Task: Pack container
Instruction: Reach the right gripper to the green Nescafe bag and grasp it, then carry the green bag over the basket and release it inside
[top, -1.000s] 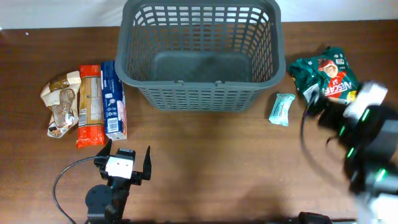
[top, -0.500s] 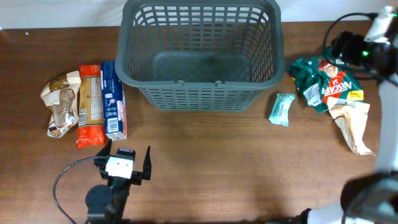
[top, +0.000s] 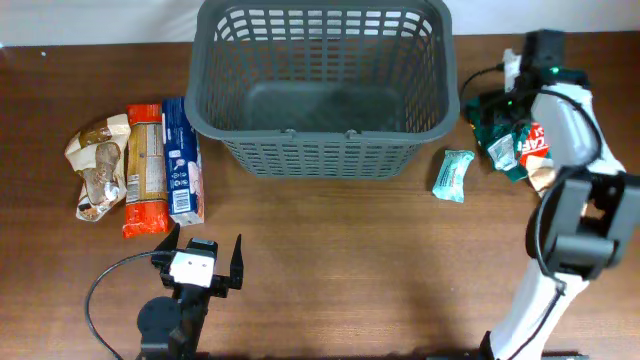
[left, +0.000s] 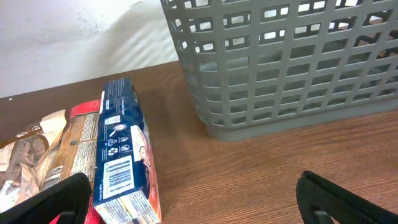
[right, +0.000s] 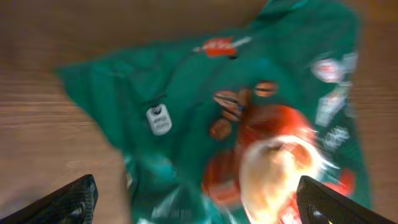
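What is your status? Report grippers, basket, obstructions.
Left gripper open, holding nothing. Right gripper open, over green packet. Basket empty. Nothing blocking its mouth.

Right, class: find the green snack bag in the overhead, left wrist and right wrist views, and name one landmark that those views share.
Overhead: the green snack bag lies at far right, right of the basket, partly hidden by the right arm.
Left wrist: not in it.
Right wrist: the bag fills most of the picture, blurred.
Shared landmark: the brown wooden table, seen in all three views.
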